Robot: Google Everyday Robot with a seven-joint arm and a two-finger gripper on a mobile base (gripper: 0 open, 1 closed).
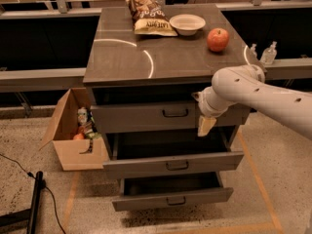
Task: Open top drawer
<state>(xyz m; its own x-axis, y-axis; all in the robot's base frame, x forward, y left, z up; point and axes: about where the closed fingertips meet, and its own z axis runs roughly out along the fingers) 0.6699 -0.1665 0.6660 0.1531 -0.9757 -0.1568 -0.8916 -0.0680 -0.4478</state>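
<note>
the gripper (205, 125) hangs before the top drawer (141, 117), just right of its handle (175, 113); an apple (218, 39) sits on the counter (122, 57) above.
</note>
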